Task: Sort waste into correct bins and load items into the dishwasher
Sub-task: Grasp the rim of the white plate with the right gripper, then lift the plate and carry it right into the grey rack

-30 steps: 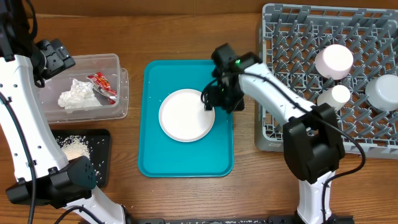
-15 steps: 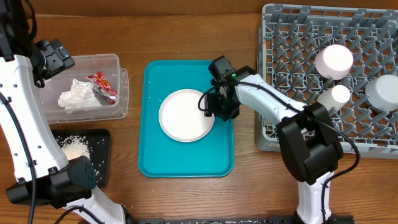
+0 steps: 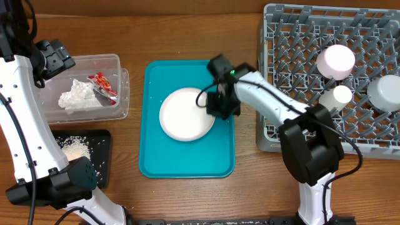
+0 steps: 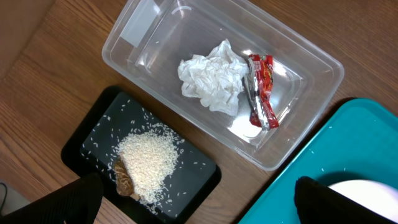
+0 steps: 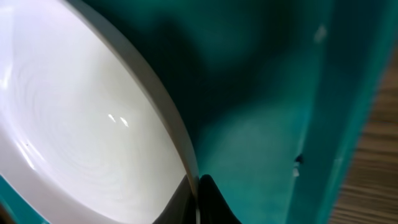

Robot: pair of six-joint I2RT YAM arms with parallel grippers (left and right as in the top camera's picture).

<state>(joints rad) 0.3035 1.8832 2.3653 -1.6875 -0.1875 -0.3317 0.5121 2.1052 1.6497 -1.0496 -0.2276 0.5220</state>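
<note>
Plate [image 3: 182,115] lies on the teal tray [image 3: 187,167] in the middle of the tabletop [image 3: 187,31], seen from overhead. The right gripper [image 3: 217,107] is at the plate's right rim. To the right, the dish rack [image 3: 294,37] holds a pink saucer [image 3: 335,60], a small cup [image 3: 340,95] and a bowl [image 3: 384,92]. To the left, the clear tub [image 3: 115,62] holds the napkin [image 3: 75,97] and wrapper [image 3: 104,87]. The black tray [image 3: 103,140] below it carries rice crumbs [image 3: 75,149].

From the left wrist, the left gripper [image 4: 196,196] is spread wide with nothing in it, above the black tray [image 4: 87,137], where a brown scrap [image 4: 123,177] touches the rice [image 4: 146,162].

From the right wrist, the view is very close, but the right gripper [image 5: 199,202] appears clenched on the plate's [image 5: 81,124] rim, which runs down between its dark fingers [image 5: 217,208].
</note>
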